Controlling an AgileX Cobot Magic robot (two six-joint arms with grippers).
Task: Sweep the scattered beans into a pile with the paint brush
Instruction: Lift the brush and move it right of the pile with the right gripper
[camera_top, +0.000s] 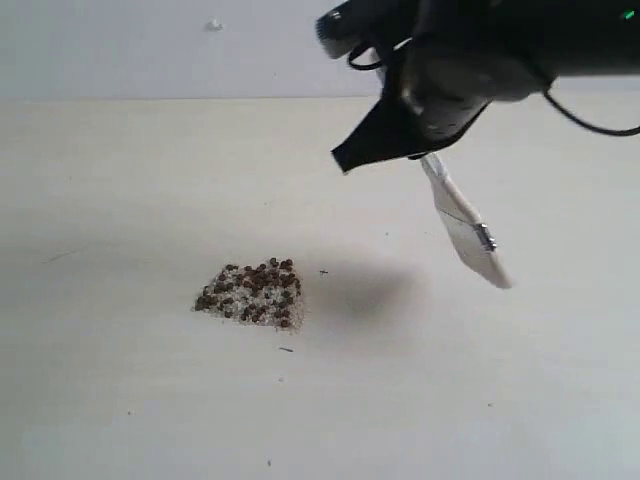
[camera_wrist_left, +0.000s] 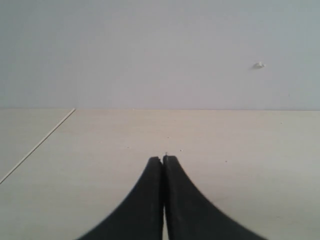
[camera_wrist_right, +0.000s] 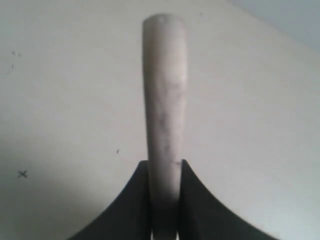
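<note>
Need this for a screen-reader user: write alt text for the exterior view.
The right gripper holds the paint brush in the air, bristle end down, to the right of the beans, which lie in one compact pile on the pale table.

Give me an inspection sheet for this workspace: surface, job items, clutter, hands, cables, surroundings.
Surface: pale table with a few dark specks and a small x mark.
Job's things: beans lie in one compact pile. The paint brush is tilted, right of the pile in the exterior view and apart from it.
Clutter: whitish crumbs mixed into the pile; nothing else seen.
Hands: right hand shut on the brush handle; left hand shut, empty.
Cables: black cable loops off the right arm, clear of the table.
Surroundings: plain pale wall with one small white spot.
</note>
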